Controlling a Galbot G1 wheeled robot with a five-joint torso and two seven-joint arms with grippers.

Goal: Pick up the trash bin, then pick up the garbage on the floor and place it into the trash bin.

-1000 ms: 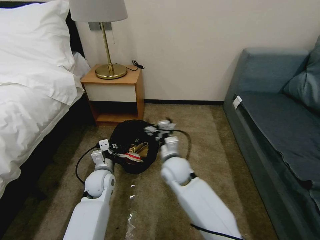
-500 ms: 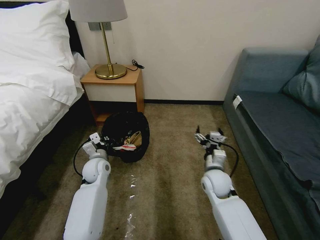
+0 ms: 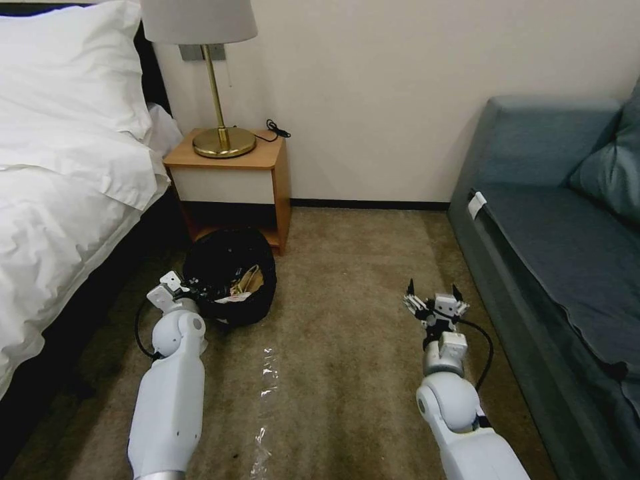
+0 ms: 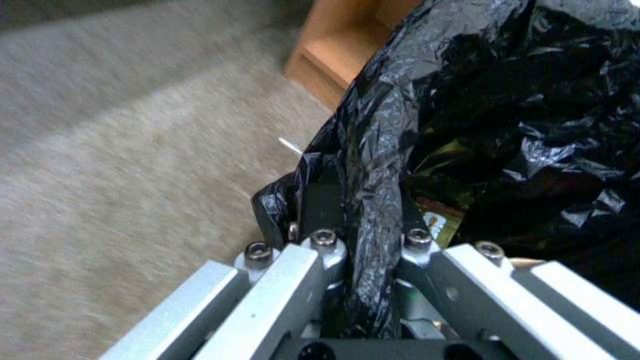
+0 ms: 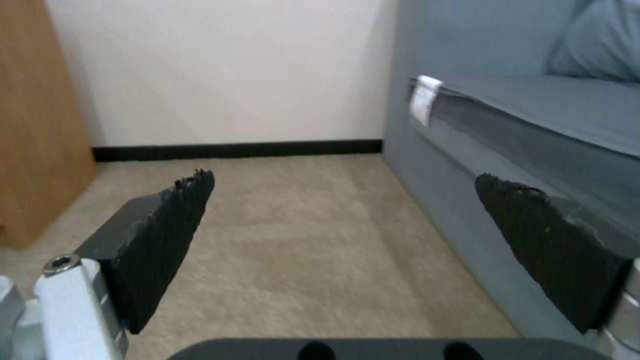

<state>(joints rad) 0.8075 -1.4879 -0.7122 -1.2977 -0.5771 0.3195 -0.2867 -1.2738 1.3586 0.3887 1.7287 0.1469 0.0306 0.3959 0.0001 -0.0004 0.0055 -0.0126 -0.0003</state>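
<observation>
Fingers (image 4: 320,200) of my left gripper (image 4: 363,225) clamp the trash bin (image 3: 230,277) liner; right gripper (image 3: 433,300) spread, empty. Litter's binned; next I'd scan the floor (image 3: 347,347) for leftovers.

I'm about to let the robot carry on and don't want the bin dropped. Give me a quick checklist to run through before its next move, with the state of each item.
1. Left gripper clamped on the trash bin rim, through the black liner: ok.
2. Garbage inside the bin: ok, gold-brown and red-and-white pieces visible; full count cannot tell.
3. Right gripper open and holding nothing: ok.
4. Right gripper clear of the sofa: ok, over bare carpet, sofa close beside it.
5. Bin clear of the nightstand: cannot tell, it sits right in front of it.
6. Bin resting on the floor or lifted: cannot tell.
</observation>
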